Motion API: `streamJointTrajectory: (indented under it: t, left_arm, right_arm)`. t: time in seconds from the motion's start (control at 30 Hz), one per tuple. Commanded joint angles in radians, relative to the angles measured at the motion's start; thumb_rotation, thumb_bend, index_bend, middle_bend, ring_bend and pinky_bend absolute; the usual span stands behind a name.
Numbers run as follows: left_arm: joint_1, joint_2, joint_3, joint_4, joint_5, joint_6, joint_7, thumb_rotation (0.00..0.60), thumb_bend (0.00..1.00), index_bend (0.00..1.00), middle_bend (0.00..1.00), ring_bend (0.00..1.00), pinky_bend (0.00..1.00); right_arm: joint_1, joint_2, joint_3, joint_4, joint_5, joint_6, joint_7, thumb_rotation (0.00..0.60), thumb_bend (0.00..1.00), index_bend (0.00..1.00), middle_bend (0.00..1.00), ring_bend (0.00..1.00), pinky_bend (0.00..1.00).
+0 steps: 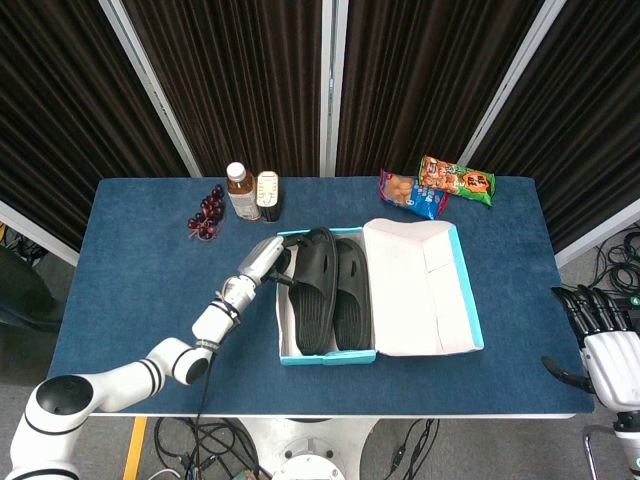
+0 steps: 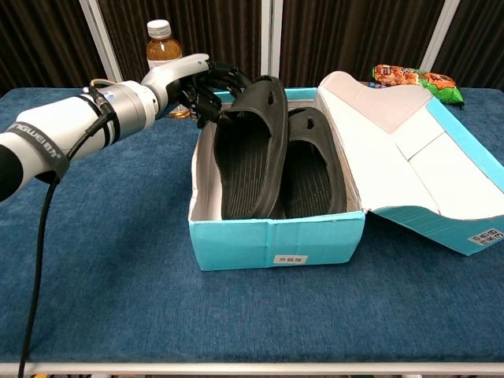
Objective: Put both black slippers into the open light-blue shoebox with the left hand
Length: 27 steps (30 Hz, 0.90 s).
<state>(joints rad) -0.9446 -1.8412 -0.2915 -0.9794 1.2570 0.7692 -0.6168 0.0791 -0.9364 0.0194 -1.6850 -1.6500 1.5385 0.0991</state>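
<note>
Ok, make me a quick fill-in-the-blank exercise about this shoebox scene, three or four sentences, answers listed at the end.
1. Both black slippers lie inside the light-blue ____.
2. The left hand holds the slipper on the box's ____ side in the chest view.
3. The bunch of dark grapes lies near the ____ with the white cap.
4. The box's lid is ____.

Missing words: shoebox; left; bottle; open
</note>
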Motion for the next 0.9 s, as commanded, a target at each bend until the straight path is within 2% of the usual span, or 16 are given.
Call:
streamJointTrajectory:
  t: [0.03, 0.37, 0.53, 0.57, 0.63, 0.7, 0.77, 0.83, 0.9]
  left_arm:
    - [0.001, -0.007, -0.005, 0.000, -0.032, -0.026, 0.028, 0.600, 0.21, 0.45, 0.50, 0.78, 0.73]
    - [0.007, -0.030, 0.003, 0.020, -0.056, -0.048, 0.099, 0.600, 0.21, 0.42, 0.51, 0.78, 0.71]
    - [0.008, -0.020, 0.008, 0.005, -0.057, -0.060, 0.135, 0.600, 0.21, 0.33, 0.46, 0.75, 0.69]
    - [0.008, -0.013, 0.012, -0.004, -0.052, -0.061, 0.147, 0.600, 0.21, 0.29, 0.42, 0.71, 0.67]
    - [0.009, -0.003, 0.017, -0.021, -0.038, -0.046, 0.167, 0.600, 0.19, 0.22, 0.32, 0.55, 0.65]
    - [0.013, 0.005, 0.027, -0.038, -0.013, -0.014, 0.201, 0.600, 0.17, 0.16, 0.23, 0.31, 0.61]
    - [0.015, 0.017, 0.033, -0.056, 0.007, 0.013, 0.237, 0.600, 0.17, 0.14, 0.16, 0.17, 0.54]
    - [0.015, 0.030, 0.036, -0.073, 0.019, 0.029, 0.264, 0.600, 0.16, 0.13, 0.09, 0.07, 0.44]
    - [0.012, 0.055, 0.040, -0.102, 0.028, 0.030, 0.297, 0.600, 0.16, 0.13, 0.07, 0.03, 0.37]
  right_arm:
    - [-0.001, 0.000, 0.000, 0.000, 0.001, 0.000, 0.000, 0.600, 0.08, 0.00, 0.11, 0.00, 0.00]
    - [-0.001, 0.000, -0.001, -0.001, -0.001, 0.000, -0.002, 0.600, 0.08, 0.00, 0.11, 0.00, 0.00]
    - [-0.003, 0.001, 0.000, -0.003, -0.004, 0.004, -0.002, 0.600, 0.08, 0.00, 0.11, 0.00, 0.00]
    - [-0.003, 0.001, -0.001, -0.004, -0.004, 0.004, -0.003, 0.600, 0.08, 0.00, 0.11, 0.00, 0.00]
    - [-0.003, 0.001, -0.001, -0.004, -0.005, 0.004, -0.002, 0.600, 0.08, 0.00, 0.11, 0.00, 0.00]
    - [-0.004, 0.002, -0.002, -0.004, -0.007, 0.006, -0.003, 0.600, 0.08, 0.00, 0.11, 0.00, 0.00]
    - [-0.005, 0.003, -0.002, -0.005, -0.011, 0.009, -0.004, 0.600, 0.08, 0.00, 0.11, 0.00, 0.00]
    - [-0.006, 0.003, -0.003, -0.006, -0.014, 0.013, -0.003, 0.600, 0.08, 0.00, 0.11, 0.00, 0.00]
    - [-0.009, 0.004, -0.003, -0.005, -0.017, 0.018, -0.002, 0.600, 0.08, 0.00, 0.11, 0.00, 0.00]
